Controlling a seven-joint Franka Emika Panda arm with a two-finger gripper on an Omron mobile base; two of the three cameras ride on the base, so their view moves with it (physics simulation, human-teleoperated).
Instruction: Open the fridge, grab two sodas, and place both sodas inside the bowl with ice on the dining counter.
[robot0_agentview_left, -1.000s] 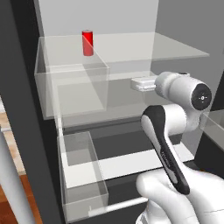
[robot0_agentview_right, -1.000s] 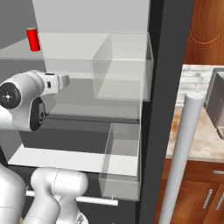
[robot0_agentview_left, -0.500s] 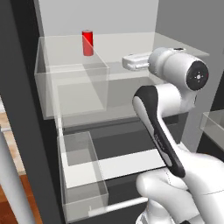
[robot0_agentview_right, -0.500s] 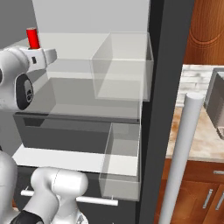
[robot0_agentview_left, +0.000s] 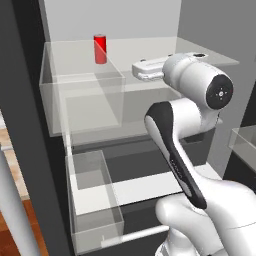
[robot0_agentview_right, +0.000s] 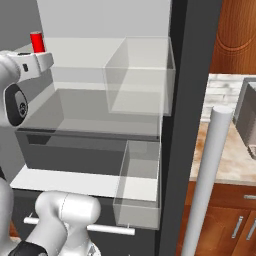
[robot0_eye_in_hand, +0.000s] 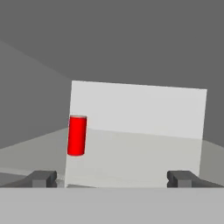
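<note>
The gripper (robot0_eye_in_hand: 112, 178) has its two dark fingertips (robot0_eye_in_hand: 43, 178) set wide apart with nothing between them. It points into the open fridge (robot0_agentview_left: 30, 125) at the level of the top clear shelf (robot0_agentview_left: 150, 52).

In the hand view the red can (robot0_eye_in_hand: 77, 135) stands upright ahead of the gripper and left of its centre line, above the left fingertip, well apart from both tips. Behind the can is the pale back wall of the fridge; the can rests on the shelf surface.

In the left base view the white hand (robot0_agentview_left: 150, 69) reaches in over the shelf, and the can (robot0_agentview_left: 100, 48) stands upright further in and to the left of it, not touching it. In the right base view the hand (robot0_agentview_right: 36, 62) sits just below and in front of the can (robot0_agentview_right: 37, 42), whose lower part it hides.

Below the shelf is a clear bin (robot0_agentview_left: 85, 102) on the left of the left base view, and a second clear bin (robot0_agentview_right: 140, 75) on the right of the right base view. Lower down lie a dark drawer (robot0_agentview_right: 85, 150), a white ledge (robot0_agentview_left: 130, 187) and smaller clear bins (robot0_agentview_left: 95, 200).

A pale vertical bar handle (robot0_agentview_right: 207, 180) stands right of the fridge's dark edge in the right base view, with a marbled desk (robot0_agentview_right: 225, 150) on wood cabinets (robot0_agentview_right: 220, 225) beyond it.
</note>
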